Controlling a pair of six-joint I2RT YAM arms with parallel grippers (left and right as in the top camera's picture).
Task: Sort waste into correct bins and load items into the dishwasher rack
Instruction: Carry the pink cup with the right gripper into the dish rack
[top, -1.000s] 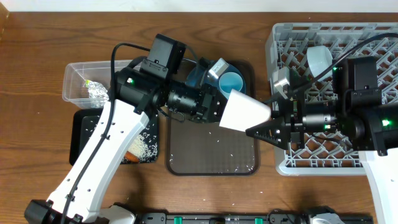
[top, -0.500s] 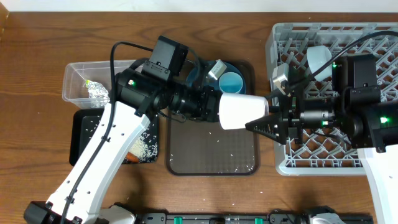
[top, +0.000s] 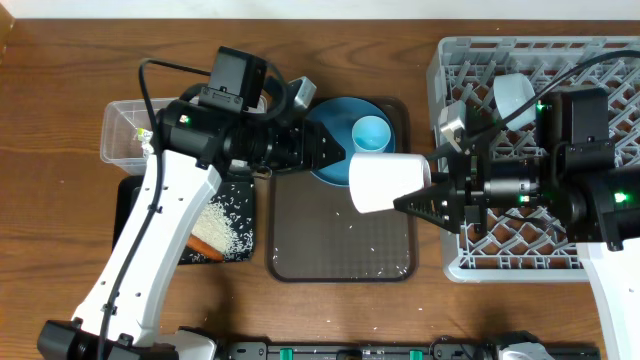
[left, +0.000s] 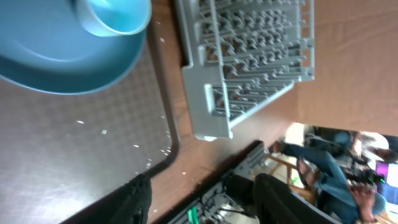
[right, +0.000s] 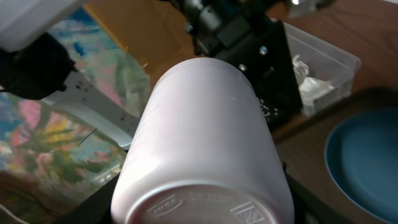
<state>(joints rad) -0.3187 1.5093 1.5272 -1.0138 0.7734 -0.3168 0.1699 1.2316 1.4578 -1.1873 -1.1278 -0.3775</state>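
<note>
1. Loading was in hand: the pinkish-white cup (top: 385, 183) was held sideways above the brown serving tray (top: 340, 250), gripped at its base by the right gripper (top: 418, 201).
2. The left gripper (top: 338, 152) was seen parted and empty.
3. Carrying to the dishwasher rack (top: 600, 60) was judged necessary next.
</note>
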